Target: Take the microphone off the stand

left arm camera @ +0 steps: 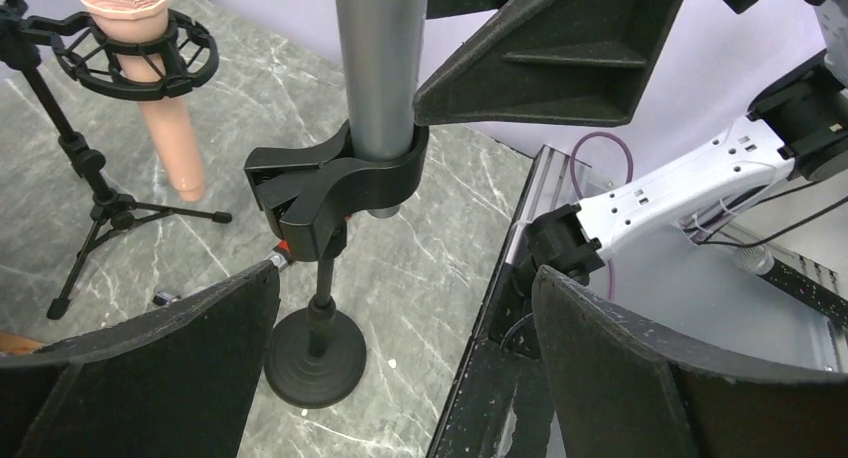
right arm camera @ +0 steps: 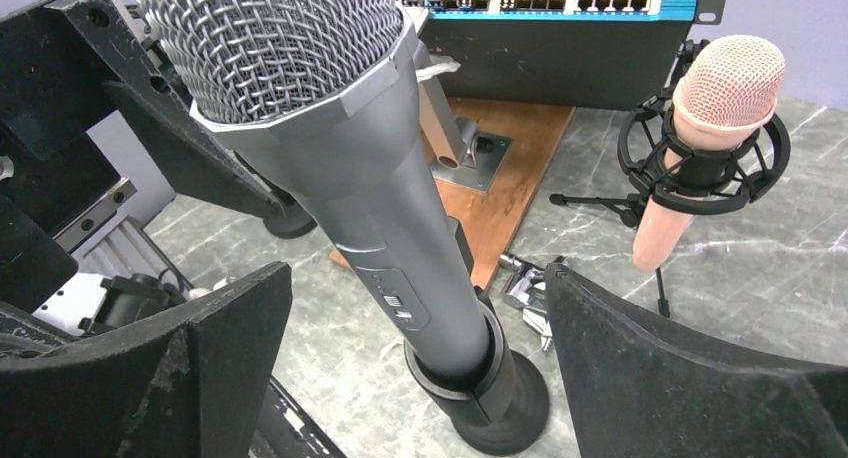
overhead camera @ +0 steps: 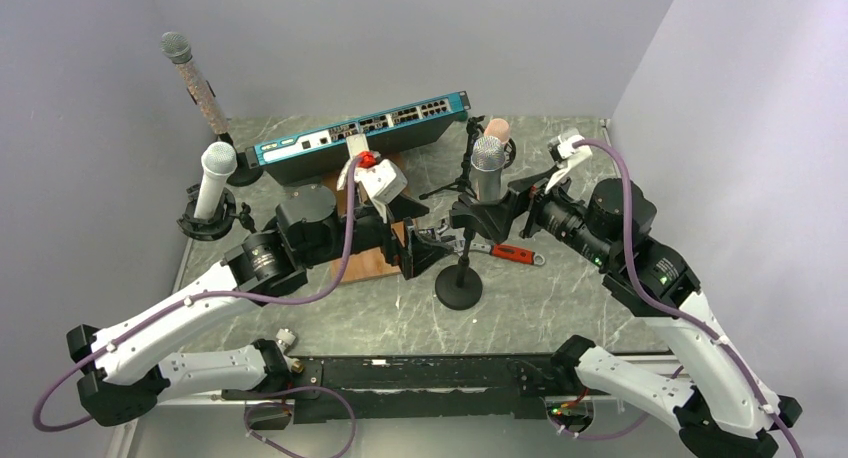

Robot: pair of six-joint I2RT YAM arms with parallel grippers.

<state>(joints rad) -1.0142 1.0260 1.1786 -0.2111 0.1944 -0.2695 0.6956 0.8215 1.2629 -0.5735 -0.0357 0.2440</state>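
Worktop (overhead camera: pixel 560 313) is grey marble-look stuff. On the far side sits a blue-faced network switch (overhead camera: pixel 360 133), with a wooden board (overhead camera: pixel 365 265) just in front. In the middle there's a black round-base stand (overhead camera: pixel 459 293) and a red-handled wrench (overhead camera: pixel 512 252) beside it (touching? can't tell). A tripod (overhead camera: pixel 452 189) stands behind.

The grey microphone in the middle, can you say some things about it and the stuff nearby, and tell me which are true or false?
1. The grey microphone sits in the clip of its stand. True.
2. The right gripper is shut on it. False: it is open around the microphone.
3. The pink microphone lies flat on its side. False: it hangs in a ring mount on a tripod.
4. A blue network switch stands behind. True.
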